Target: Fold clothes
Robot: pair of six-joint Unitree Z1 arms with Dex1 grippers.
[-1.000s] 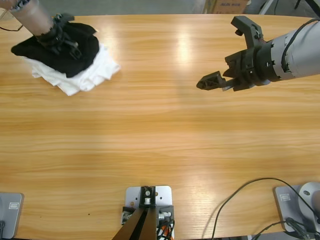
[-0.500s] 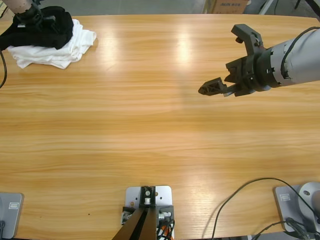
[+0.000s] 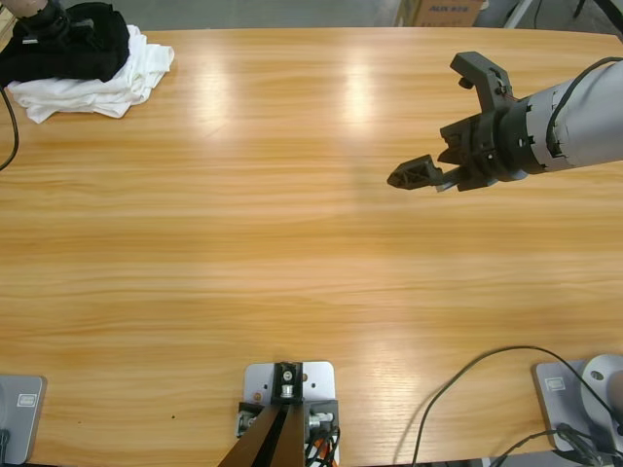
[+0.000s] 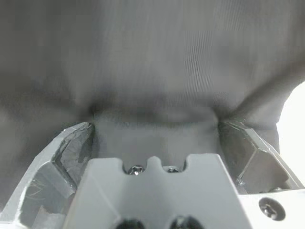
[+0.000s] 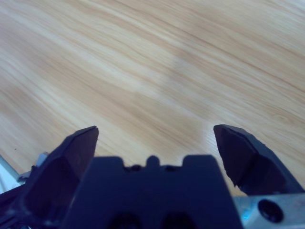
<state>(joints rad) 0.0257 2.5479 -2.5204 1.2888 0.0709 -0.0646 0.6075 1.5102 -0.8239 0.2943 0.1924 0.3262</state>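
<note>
- The counter (image 3: 292, 243) is bare wood across nearly all of the high view; the clothes sit only at its far upper-left corner.
- The right gripper (image 3: 443, 122) hangs over the counter's right half with its jaws spread wide and nothing between them; its wrist view shows only wood grain beneath. It is well apart from the clothes.
- The white bundle (image 3: 97, 88) lies crumpled at the corner, with the shirt (image 3: 73, 53) heaped on top of it, partly cut off by the picture's edge.
- The left gripper (image 4: 155, 119) is buried in the shirt: dark cloth fills its wrist view and bunches between the jaws, which stand apart around it. Whether they pinch the cloth or merely press into it, I cannot tell.
- Judged step: pushing the shirt and white bundle together into the far left corner.
- To do it well: move both layers together to the corner, keep them stacked, then draw the left gripper away.
</note>
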